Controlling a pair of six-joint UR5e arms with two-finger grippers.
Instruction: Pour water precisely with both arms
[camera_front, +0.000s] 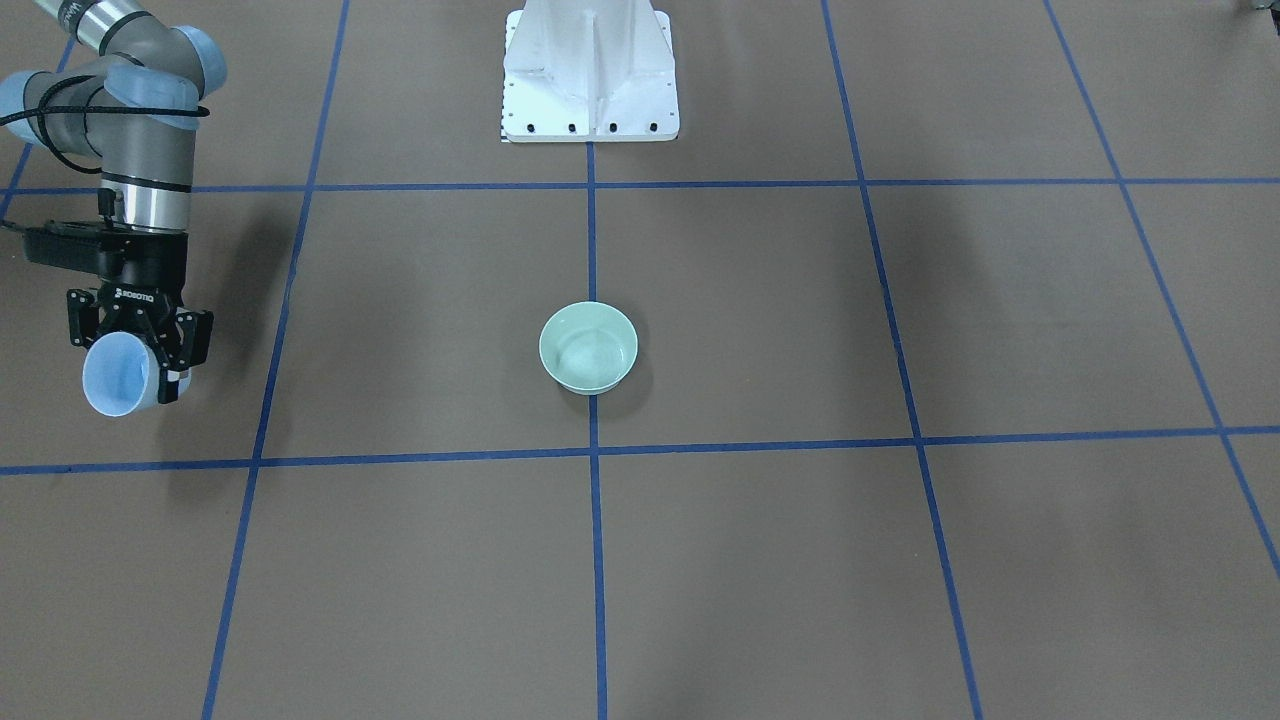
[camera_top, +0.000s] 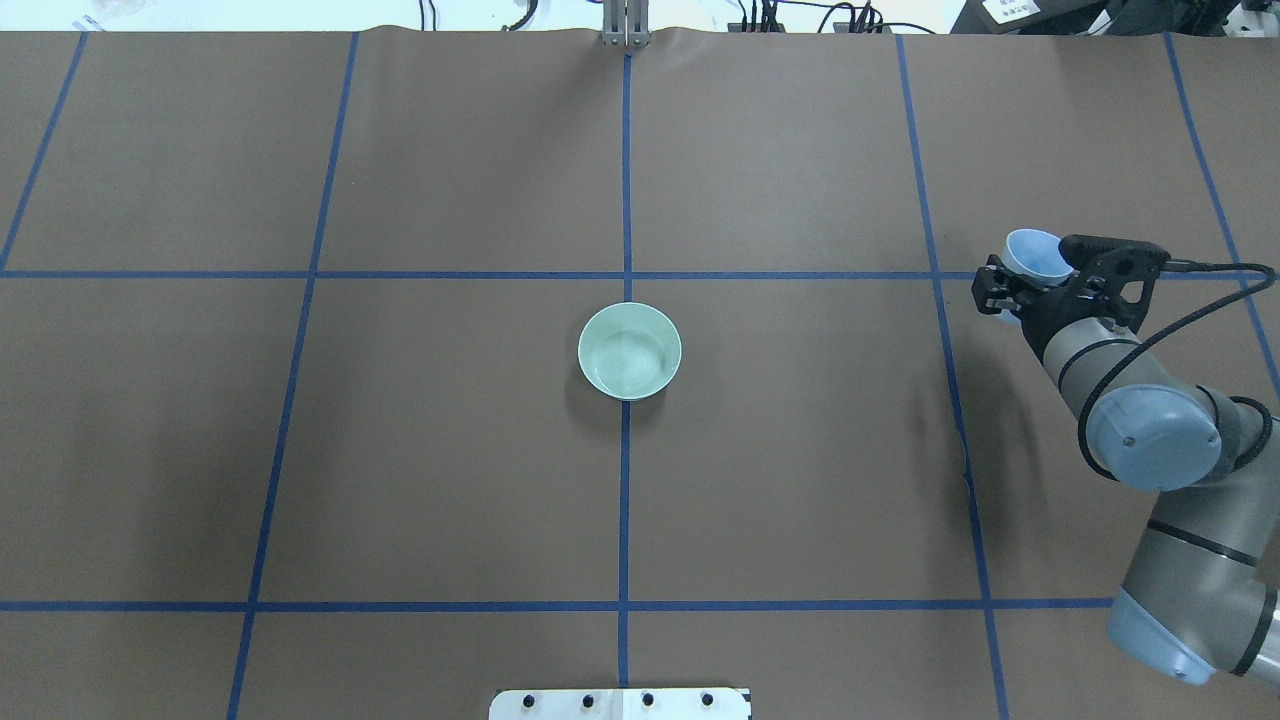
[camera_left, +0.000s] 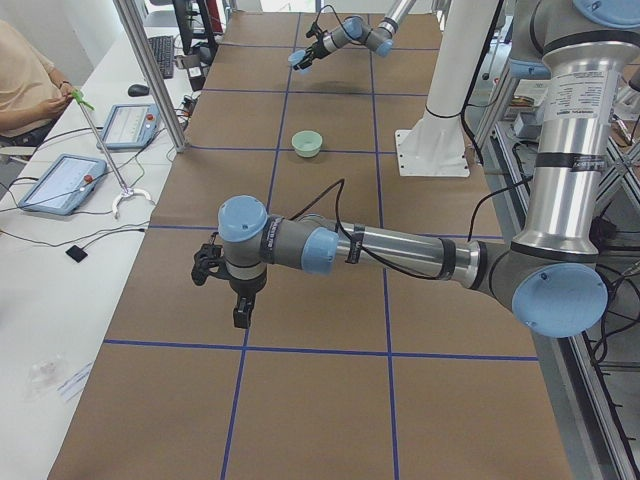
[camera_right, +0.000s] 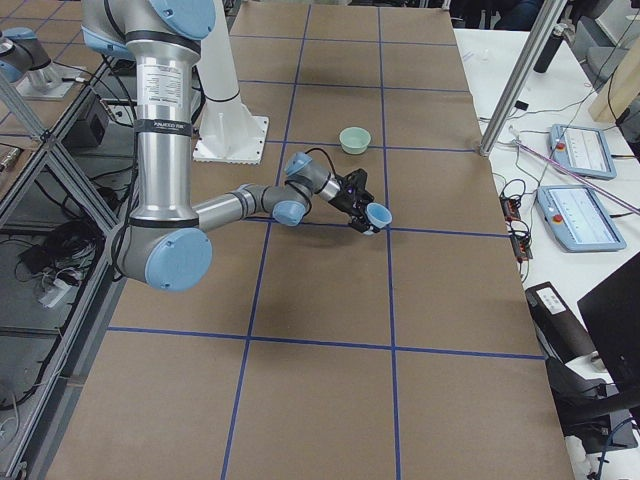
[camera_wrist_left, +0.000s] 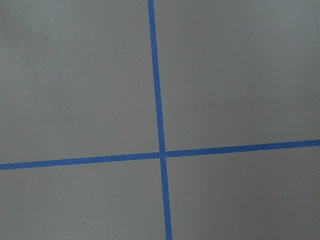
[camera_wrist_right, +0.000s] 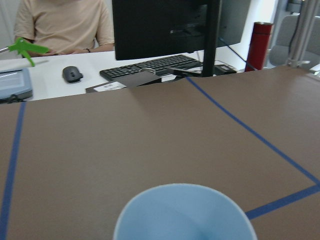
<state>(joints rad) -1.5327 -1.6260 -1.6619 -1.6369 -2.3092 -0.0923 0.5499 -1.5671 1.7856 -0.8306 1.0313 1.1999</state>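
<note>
While the right arm (camera_top: 1160, 440) stretches over the table (camera_top: 450, 480), the right claw (camera_front: 125, 360) is clamped on one pale blue cup (camera_front: 115, 382), a black finger on either side of its wall and its mouth turned upward. The cup hangs clear of the table.

From overhead, the cup lies at about three o'clock from the single mint-green bowl (camera_top: 630, 351) and well apart from it. From the front-facing camera it is at nine o'clock of the bowl. The bowl sits on the centre tape line, just at six o'clock of a crossing in the overhead view. Faint glints on its bottom look like the water (camera_front: 597, 358). Whether the cup holds any I cannot tell.

Two arms show in all. The left arm (camera_left: 400, 258), near and large in the left-side view, is held well above the table. The left claw (camera_left: 238, 300) is a dark shape there, and I cannot tell whether it is spread or closed. Its wrist camera shows only bare table and one crossing of two blue tape lines (camera_wrist_left: 161, 153).

One white pedestal (camera_front: 590, 80) stands at twelve o'clock of the bowl in the front-facing view. One person (camera_left: 25, 80) sits at the side desk, where two teach pendants (camera_right: 585, 150) lie.
</note>
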